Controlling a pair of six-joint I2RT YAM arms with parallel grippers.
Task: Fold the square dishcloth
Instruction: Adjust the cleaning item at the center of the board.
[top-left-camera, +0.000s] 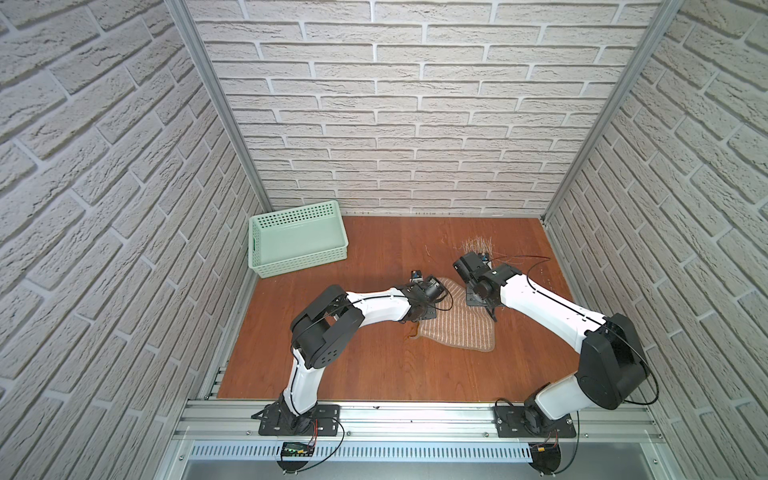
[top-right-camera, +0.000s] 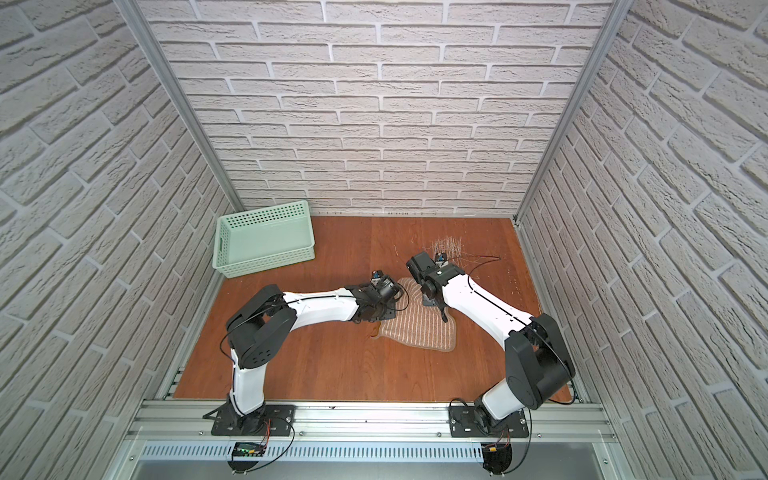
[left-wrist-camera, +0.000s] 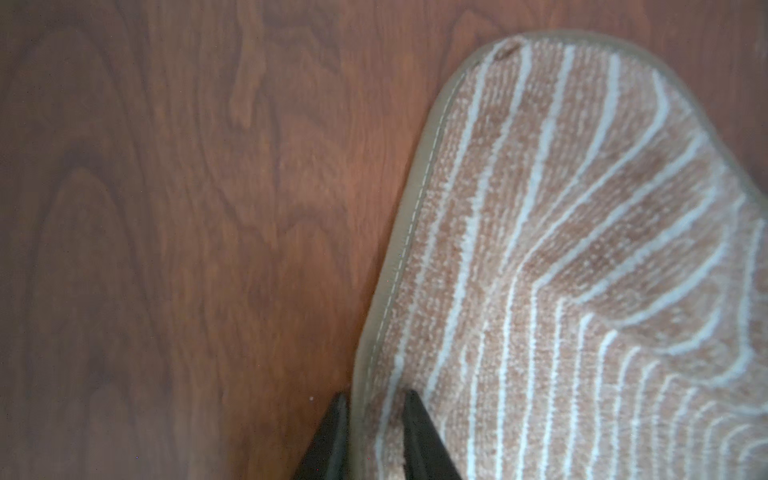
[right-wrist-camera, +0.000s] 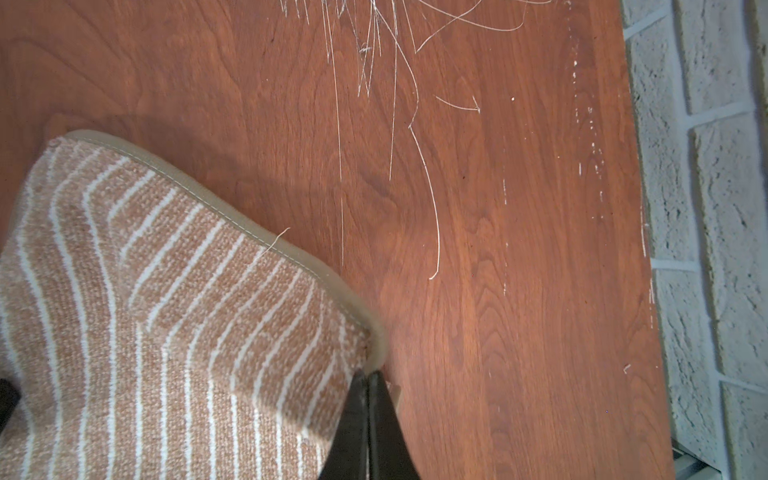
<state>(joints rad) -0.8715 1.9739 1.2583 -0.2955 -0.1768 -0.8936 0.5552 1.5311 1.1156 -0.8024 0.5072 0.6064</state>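
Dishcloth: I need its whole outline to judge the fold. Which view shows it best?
Both top views: the dishcloth shows nearly whole, arms hiding its far corners. Each wrist view shows only part of it, rumpled.

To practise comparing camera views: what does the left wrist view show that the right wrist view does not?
Left wrist only: the left gripper, fingers apart astride the hem of the square dishcloth. Right wrist only: the right gripper shut on its edge, thin white marks, a brick wall. Both: the dishcloth on the wooden table.

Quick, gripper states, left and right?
Left gripper: jaws slightly apart astride the dishcloth edge; grip cannot be told.
Right gripper: shut on a dishcloth corner.
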